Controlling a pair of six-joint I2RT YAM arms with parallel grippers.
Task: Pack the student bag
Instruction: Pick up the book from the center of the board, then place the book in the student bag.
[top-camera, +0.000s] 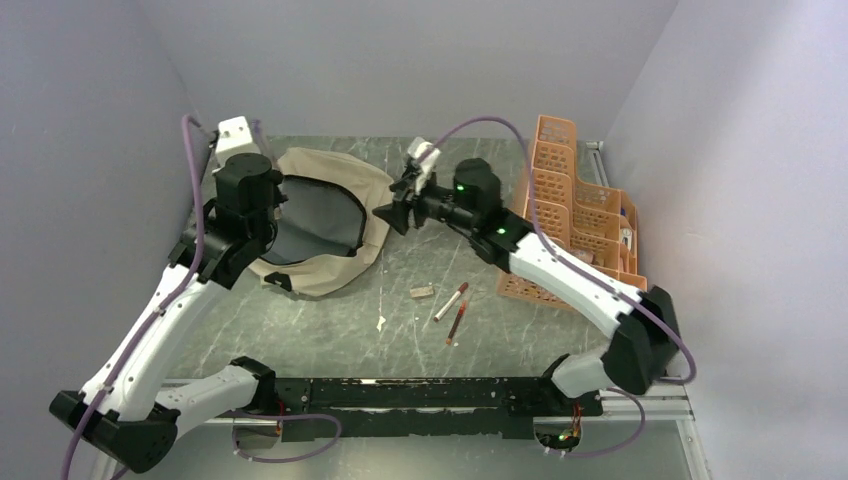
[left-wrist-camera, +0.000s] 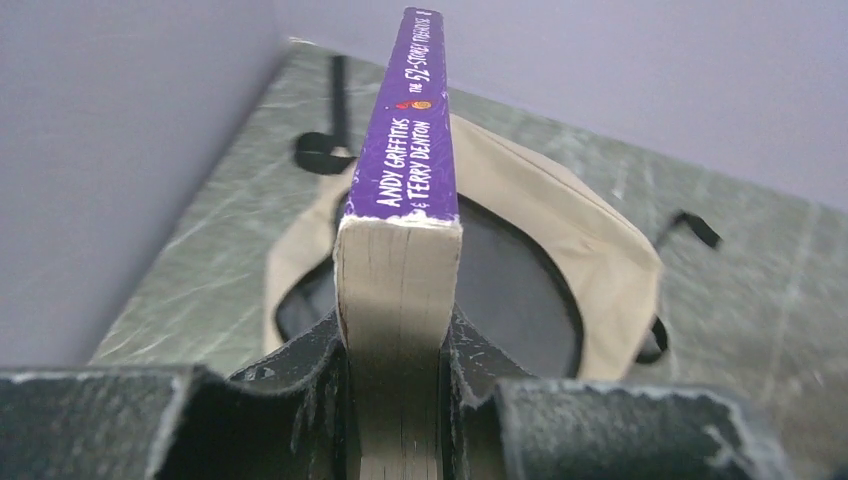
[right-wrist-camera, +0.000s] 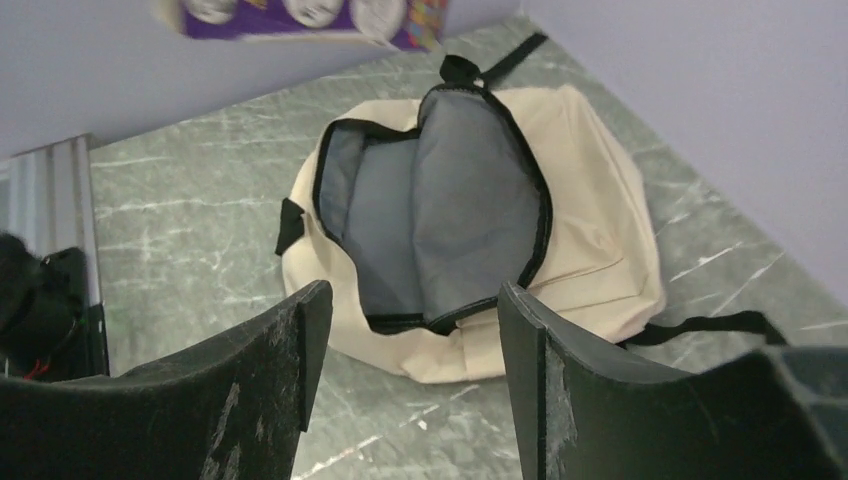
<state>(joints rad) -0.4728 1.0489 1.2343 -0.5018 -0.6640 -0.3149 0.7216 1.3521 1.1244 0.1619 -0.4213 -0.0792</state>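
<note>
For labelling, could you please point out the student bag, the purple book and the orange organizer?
student bag (right-wrist-camera: 600, 230): right wrist view, beige outer fabric.
purple book (left-wrist-camera: 405, 150): left wrist view, its spine.
orange organizer (top-camera: 575, 200): top external view, perforated wall.

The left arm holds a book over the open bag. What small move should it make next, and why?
Probably lower the book down into the student bag. The left jaws are shut on the book, which hangs over the bag's open mouth with the grey lining showing. The right jaws stand open and empty, off to the side of the opening, so nothing seems to block the way.
</note>
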